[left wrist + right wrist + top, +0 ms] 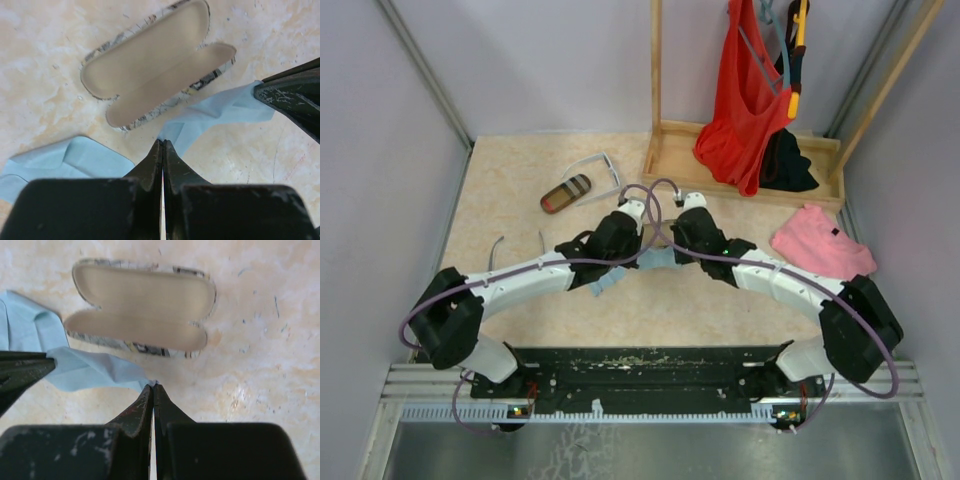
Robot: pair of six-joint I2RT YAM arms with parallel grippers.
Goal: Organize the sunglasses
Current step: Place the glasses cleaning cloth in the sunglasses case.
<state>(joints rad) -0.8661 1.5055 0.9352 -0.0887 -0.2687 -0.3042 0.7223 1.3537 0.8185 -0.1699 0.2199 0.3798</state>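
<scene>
Left claw and right claw shut tight, each pinching an end of blue cloth | white sunglasses upper middle; wire sunglasses left; on table | best: move both together; keep cloth flat

Overhead camera; close wrist cameras share cloth, case.

The right gripper is seen at the bottom edge, its two dark fingers pressed together on a corner of a light blue cloth. The cloth is stretched leftward to the pointed tip of the left gripper, by which its other end is held. Just beyond the cloth, an open case with a plain beige lining and a patterned rim lies flat on the mottled table.
</scene>
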